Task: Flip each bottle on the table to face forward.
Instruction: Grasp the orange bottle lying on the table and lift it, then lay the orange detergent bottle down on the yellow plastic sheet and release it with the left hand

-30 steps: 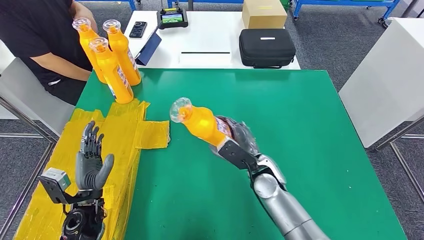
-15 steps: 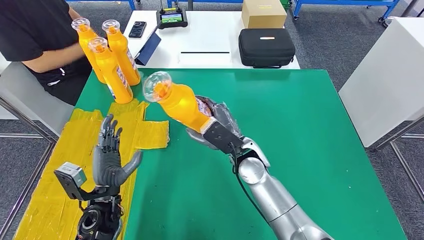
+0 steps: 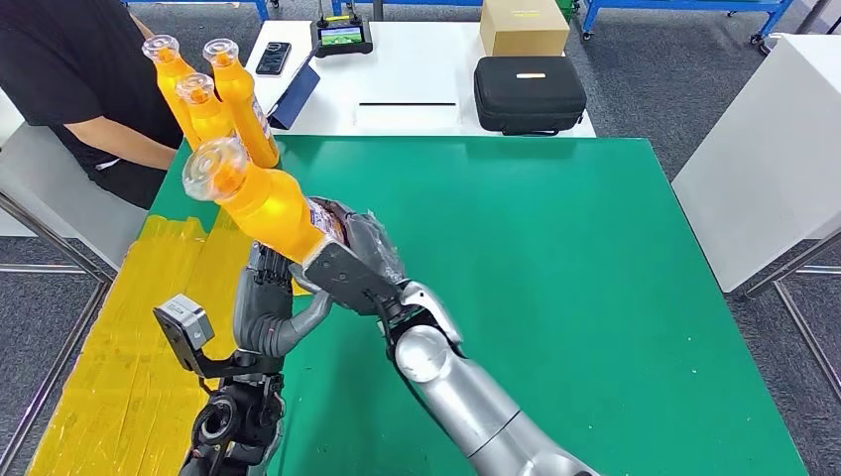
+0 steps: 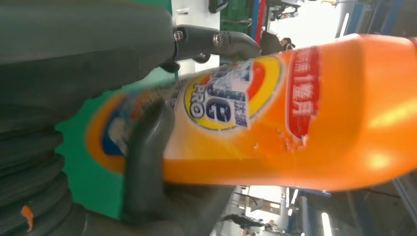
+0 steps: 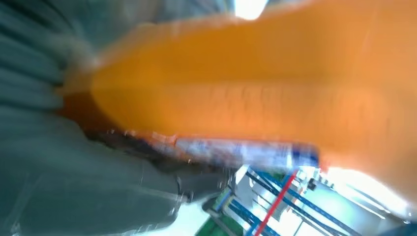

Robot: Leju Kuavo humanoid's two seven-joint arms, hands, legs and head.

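Observation:
My right hand (image 3: 352,263) grips an orange bottle (image 3: 263,203) by its lower body and holds it tilted in the air, its clear cap (image 3: 213,169) pointing up and to the left. The bottle's label (image 4: 231,96) faces the left wrist camera, and its orange side (image 5: 246,88) shows blurred in the right wrist view. My left hand (image 3: 270,307) is raised just under and behind the bottle's base, fingers up and thumb (image 4: 145,162) spread across the label. I cannot tell whether it touches the bottle. Three more orange bottles (image 3: 238,89) stand upright at the table's far left corner.
The green table (image 3: 555,258) has a yellow taped patch (image 3: 129,347) along its left side. A person in black (image 3: 69,79) sits at the far left corner. Behind stands a white table with a black case (image 3: 529,94), a cardboard box (image 3: 523,25) and a controller (image 3: 341,37).
My right hand has carried the bottle up and to the left across the table. My left hand has risen and moved right until it meets the bottle's base.

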